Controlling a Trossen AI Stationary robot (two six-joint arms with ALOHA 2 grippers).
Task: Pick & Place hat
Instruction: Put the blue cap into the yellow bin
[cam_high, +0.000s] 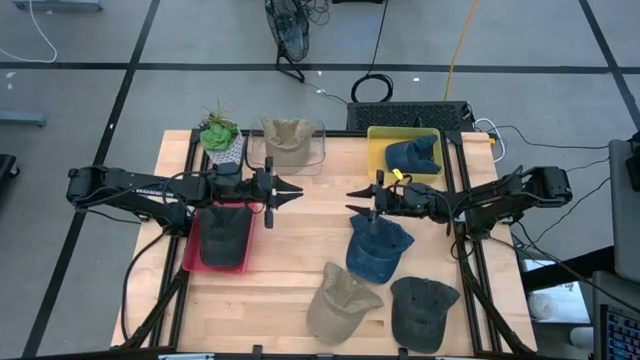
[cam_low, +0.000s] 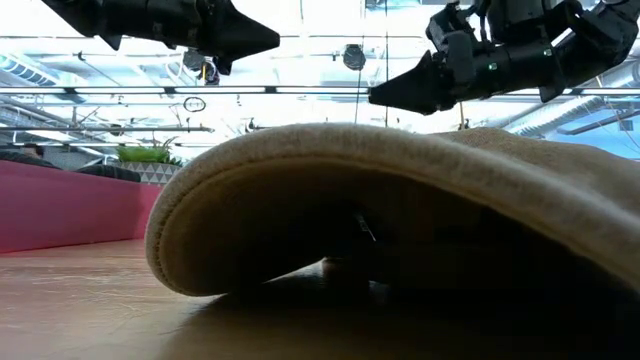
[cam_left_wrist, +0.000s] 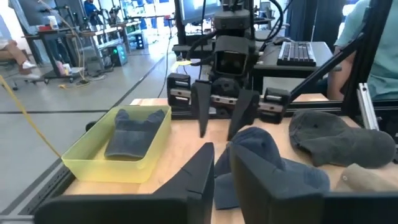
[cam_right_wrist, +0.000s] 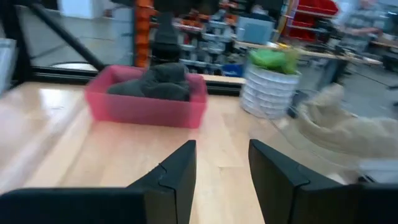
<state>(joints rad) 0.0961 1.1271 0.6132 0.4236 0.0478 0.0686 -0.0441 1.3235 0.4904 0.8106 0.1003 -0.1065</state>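
Several hats are in view. A dark hat lies in the red bin and a tan hat in the clear bin. A blue hat lies in the yellow bin. On the table lie a blue hat, a tan hat and a dark grey hat. My left gripper is open and empty above the table's middle, right of the red bin. My right gripper is open and empty, facing it, just above the far side of the blue hat on the table.
A potted plant stands at the far left, beside the clear bin. In the low view the tan hat fills the foreground. Bare wood shows between the two grippers and at the near left. A person sits beyond the table's right edge in the left wrist view.
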